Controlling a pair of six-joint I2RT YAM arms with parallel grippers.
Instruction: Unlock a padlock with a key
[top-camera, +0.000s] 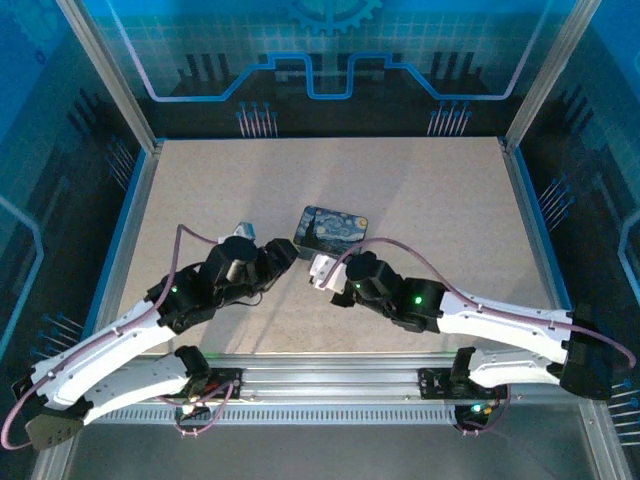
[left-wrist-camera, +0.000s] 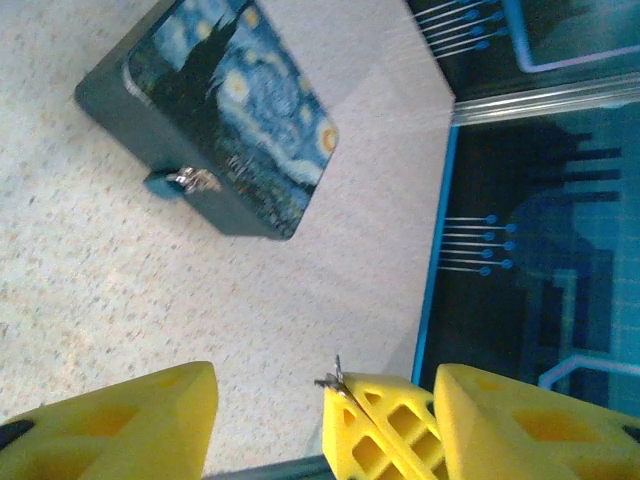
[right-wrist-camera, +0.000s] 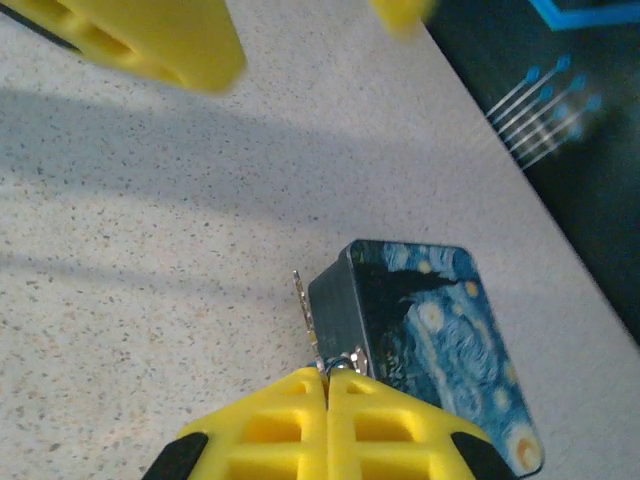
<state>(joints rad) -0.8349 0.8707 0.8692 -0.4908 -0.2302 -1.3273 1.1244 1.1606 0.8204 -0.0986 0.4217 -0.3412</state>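
Note:
The tiny padlock (left-wrist-camera: 165, 183), a greyish-blue body with a thin metal shackle, hangs on the front wall of the starry-night tin (left-wrist-camera: 235, 110). My right gripper (right-wrist-camera: 326, 378) is shut on the key (right-wrist-camera: 305, 310), whose thin silvery blade sticks out past the fingertips beside the tin (right-wrist-camera: 430, 330). The padlock is almost hidden behind those fingertips; a glint of its metal (right-wrist-camera: 347, 361) shows. My left gripper (left-wrist-camera: 322, 400) is open, its yellow fingers (left-wrist-camera: 120, 420) spread either side of the right gripper's tip and the key (left-wrist-camera: 336, 379). In the top view the left gripper (top-camera: 285, 252) and the right gripper (top-camera: 320, 270) meet just in front of the tin (top-camera: 332, 228).
The speckled table (top-camera: 420, 200) stretches behind and to the sides of the tin. Blue-edged aluminium rails (top-camera: 530, 215) and dark panels wall in the table. The left gripper's fingers (right-wrist-camera: 150, 40) hang at the top of the right wrist view.

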